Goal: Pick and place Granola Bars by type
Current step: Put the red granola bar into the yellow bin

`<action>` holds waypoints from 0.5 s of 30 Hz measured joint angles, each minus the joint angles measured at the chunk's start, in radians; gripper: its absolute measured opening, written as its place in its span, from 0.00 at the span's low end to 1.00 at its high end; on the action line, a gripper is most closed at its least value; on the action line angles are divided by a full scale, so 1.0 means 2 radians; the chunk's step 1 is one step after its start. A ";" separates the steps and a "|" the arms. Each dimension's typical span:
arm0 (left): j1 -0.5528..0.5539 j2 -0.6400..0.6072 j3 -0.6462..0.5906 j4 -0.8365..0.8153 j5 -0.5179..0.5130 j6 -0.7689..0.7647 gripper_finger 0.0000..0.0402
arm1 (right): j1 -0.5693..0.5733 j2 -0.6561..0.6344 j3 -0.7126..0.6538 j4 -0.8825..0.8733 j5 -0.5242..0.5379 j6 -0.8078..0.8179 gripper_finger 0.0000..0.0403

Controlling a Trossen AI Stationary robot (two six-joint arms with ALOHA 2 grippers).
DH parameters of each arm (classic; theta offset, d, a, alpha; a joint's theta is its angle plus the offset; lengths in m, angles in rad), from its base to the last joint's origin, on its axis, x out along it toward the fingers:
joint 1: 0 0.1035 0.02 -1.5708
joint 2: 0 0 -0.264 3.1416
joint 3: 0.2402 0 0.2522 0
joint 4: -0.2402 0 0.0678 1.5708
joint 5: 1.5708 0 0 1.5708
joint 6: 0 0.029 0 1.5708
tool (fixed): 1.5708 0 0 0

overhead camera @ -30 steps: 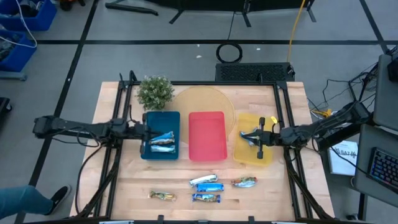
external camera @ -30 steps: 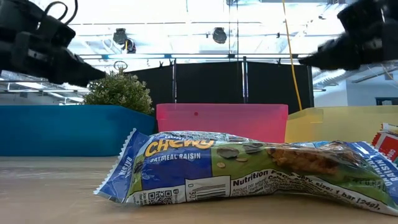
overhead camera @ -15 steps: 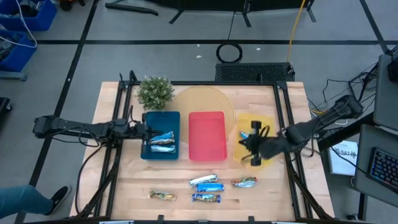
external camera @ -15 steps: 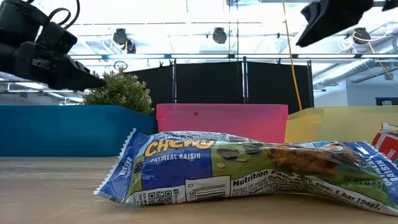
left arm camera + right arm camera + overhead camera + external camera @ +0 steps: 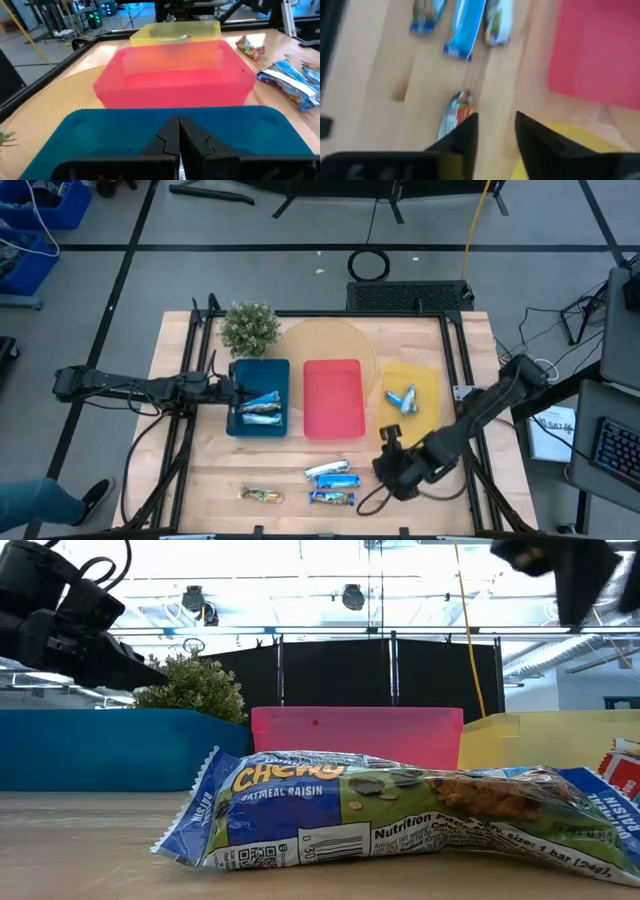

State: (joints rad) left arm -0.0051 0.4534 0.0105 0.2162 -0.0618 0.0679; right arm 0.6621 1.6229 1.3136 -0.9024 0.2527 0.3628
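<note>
Only the high view shows bars inside the trays: two in the blue tray (image 5: 258, 411) and two in the yellow tray (image 5: 410, 416), right of the red tray (image 5: 333, 399). The left claw (image 5: 178, 141), pinched shut and empty, hovers over the blue tray. The right claw (image 5: 496, 131), parted and empty, hangs above a silvery bar (image 5: 456, 114) on the table (image 5: 200, 470) just below the yellow tray.

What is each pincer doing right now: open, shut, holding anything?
Left pincer: shut, empty, over the blue tray.
Right pincer: open, empty, above a bar on the table.
</note>
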 joint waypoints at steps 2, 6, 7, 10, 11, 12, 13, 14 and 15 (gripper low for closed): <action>0.000 0.000 0.000 -0.005 0.005 0.001 0.01 | 0.004 0.022 0.000 -0.001 -0.013 -0.004 0.40; 0.000 0.000 0.000 -0.009 0.005 0.000 0.01 | 0.014 0.059 0.000 -0.009 -0.010 -0.016 0.53; 0.000 0.000 0.000 -0.010 0.005 0.000 0.01 | 0.014 0.066 0.000 -0.009 -0.010 -0.016 0.55; 0.000 0.000 0.000 -0.010 0.005 0.000 0.01 | 0.014 0.080 0.000 -0.006 -0.011 0.001 0.60; 0.000 0.000 0.000 -0.011 0.005 0.000 0.01 | 0.013 0.083 0.000 -0.005 -0.011 0.008 0.60; 0.000 0.000 0.000 -0.014 0.006 0.000 0.01 | 0.013 0.087 0.000 -0.005 -0.011 0.015 0.61; 0.000 0.000 0.000 -0.017 0.006 0.000 0.01 | 0.013 0.089 0.000 -0.003 -0.012 0.021 0.61; 0.000 0.000 0.000 -0.020 0.006 0.000 0.01 | 0.013 0.092 0.000 0.001 -0.021 0.028 0.60; 0.000 0.000 0.000 -0.024 0.006 0.000 0.01 | 0.013 0.094 0.000 0.004 -0.025 0.038 0.60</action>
State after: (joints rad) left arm -0.0051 0.4534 0.0109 0.1688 -0.0502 0.0689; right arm 0.6888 1.8108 1.3132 -0.8938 0.2025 0.4382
